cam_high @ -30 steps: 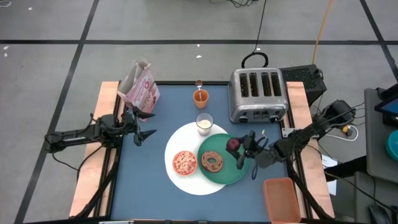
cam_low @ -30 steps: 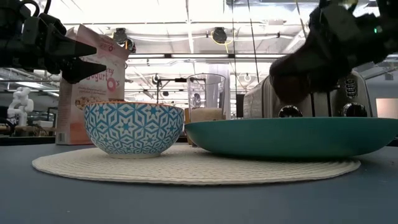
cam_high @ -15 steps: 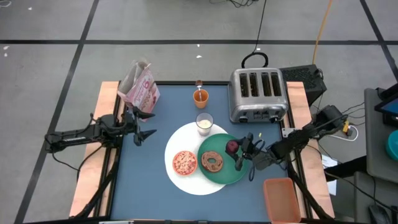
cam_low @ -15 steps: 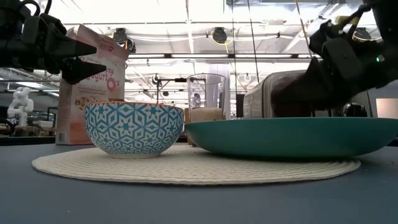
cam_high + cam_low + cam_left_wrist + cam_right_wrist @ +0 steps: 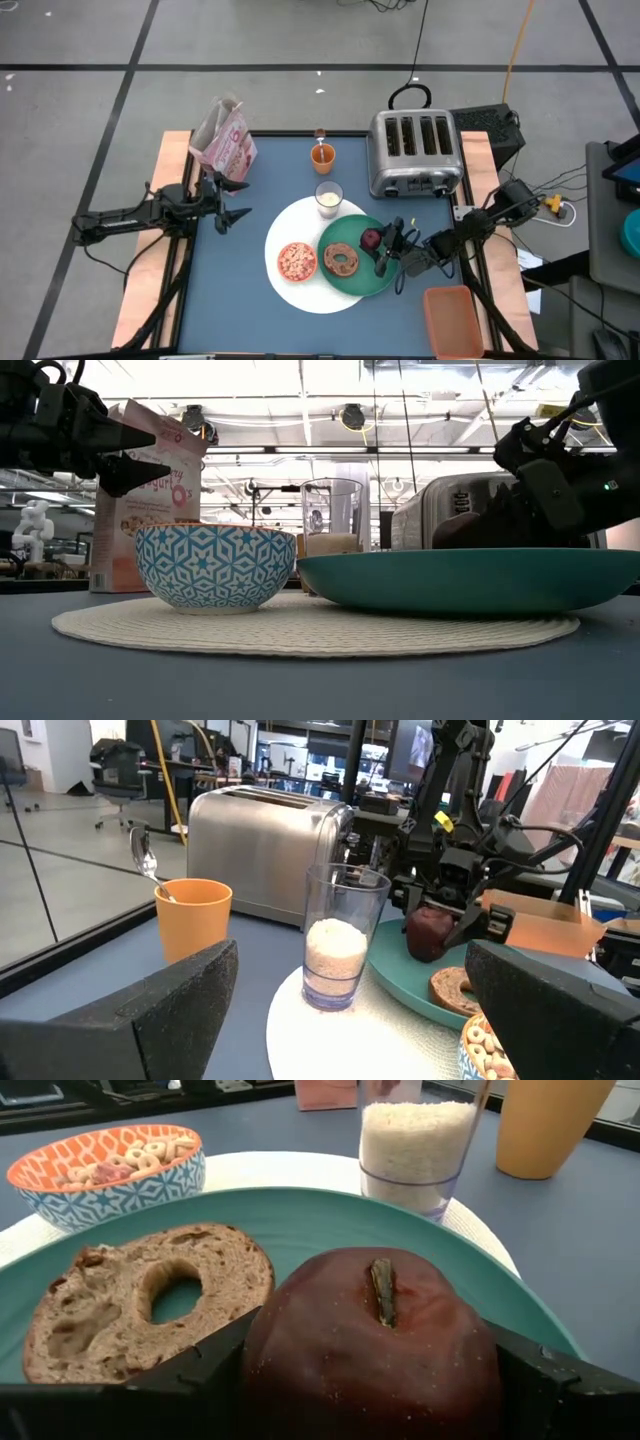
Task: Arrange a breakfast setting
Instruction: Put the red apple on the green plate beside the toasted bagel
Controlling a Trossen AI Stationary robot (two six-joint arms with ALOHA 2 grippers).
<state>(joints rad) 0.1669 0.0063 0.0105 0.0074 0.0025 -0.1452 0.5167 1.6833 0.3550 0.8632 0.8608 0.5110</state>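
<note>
Over the left edge of the bench (image 5: pixel 220 300), the left hand (image 5: pixel 232 199) hovers with its 2 fingers spread and nothing between them, just below the pink cereal box (image 5: pixel 225 137) and well apart from the place setting. At mid-bench lies the large white round placemat (image 5: pixel 290 228); on it stand the small orange bowl (image 5: pixel 297 261), the milk glass (image 5: pixel 328 197) at its far rim, and the smaller green plate (image 5: pixel 358 278) overlapping its right side. The orange cup (image 5: pixel 322 155), with the spoon (image 5: pixel 143 859) upright in it, stands beyond the glass, beside the silver 4-slot toaster (image 5: pixel 415 153). On the green plate the brown bagel (image 5: pixel 344 260) lies left of the dark red fruit (image 5: pixel 372 238), which rests at the plate's right side. The right hand (image 5: pixel 392 243) is low over that rim, its fingers set on either side of the fruit; the right wrist view shows the fruit (image 5: pixel 372 1342) filling the gap between both dark fingers, stem up, near the bagel (image 5: pixel 140 1298). The low view hides the fruit behind the plate's wall, and only the high and wrist views show cereal in the bowl.
</note>
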